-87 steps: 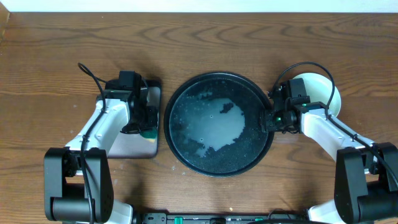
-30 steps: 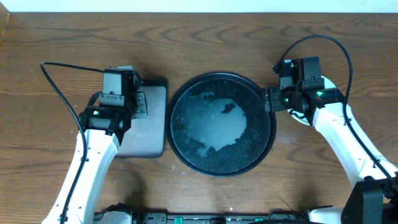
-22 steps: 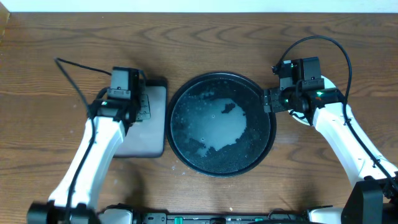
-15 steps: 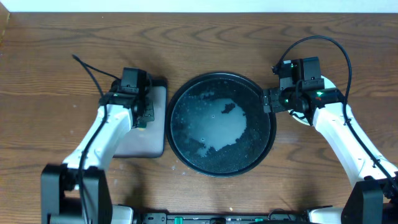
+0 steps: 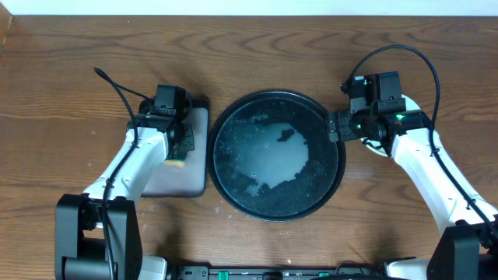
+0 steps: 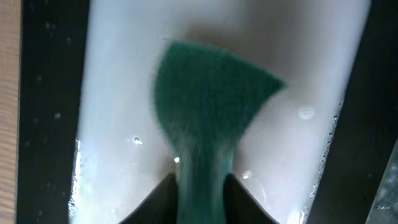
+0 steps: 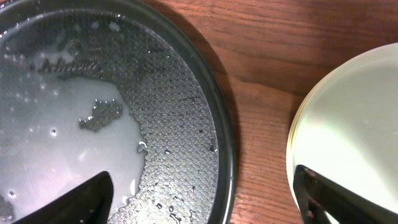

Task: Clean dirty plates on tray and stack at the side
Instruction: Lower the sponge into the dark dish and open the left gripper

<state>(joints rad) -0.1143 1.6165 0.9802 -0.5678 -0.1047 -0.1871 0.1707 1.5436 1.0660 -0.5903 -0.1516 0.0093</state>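
Observation:
The round black tray [image 5: 311, 190] sits at the table's middle with a milky puddle [image 5: 268, 159] on its textured floor and no plate on it. A pale plate [image 7: 348, 124] lies on the wood just right of the tray rim [image 7: 224, 155]; in the overhead view my right arm covers it. My right gripper [image 7: 205, 205] [image 5: 334, 126] hangs open and empty, one finger over the tray floor, the other over the plate. My left gripper [image 6: 200, 199] [image 5: 179, 146] is over the rectangular tray, its fingers pressed to both sides of a green sponge [image 6: 208, 99].
The smaller rectangular tray [image 5: 167, 180] lies left of the round one, its pale wet floor [image 6: 112, 93] beaded with droplets. The sponge's green and yellow end [image 5: 179, 162] pokes out below the left gripper. Bare wooden table surrounds both trays.
My left arm has risen and come back down, holding the sponge over the rectangular tray. The right arm has held still over the last second, its fingers spread wide.

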